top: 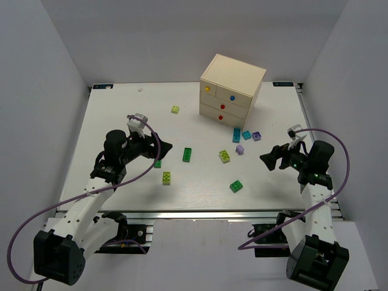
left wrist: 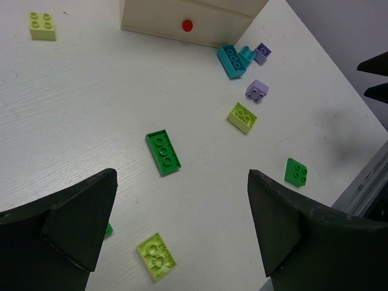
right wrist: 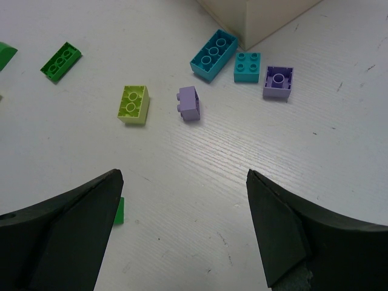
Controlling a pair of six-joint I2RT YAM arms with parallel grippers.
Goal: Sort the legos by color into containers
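The cream chest [top: 233, 85] stands at the back with its drawers shut; yellow [top: 208, 89], blue [top: 232, 97] and red [top: 222, 106] knobs face me. Legos lie scattered in front: lime ones [top: 174, 109] [top: 225, 156] [top: 166, 177], dark green ones [top: 188, 154] [top: 236, 186] [top: 157, 163], teal ones [top: 236, 135] and lilac ones [top: 240, 149] [top: 256, 136]. My left gripper [top: 165, 147] is open and empty above the table; its wrist view [left wrist: 182, 176] shows a dark green brick [left wrist: 163, 152] ahead. My right gripper [top: 267, 159] is open and empty [right wrist: 183, 174], short of a lilac brick [right wrist: 189, 103].
White walls close in the table on three sides. The table's front edge [top: 200, 212] runs just past the arm bases. The chest's corner [right wrist: 260, 18] stands right behind the teal bricks [right wrist: 213, 54].
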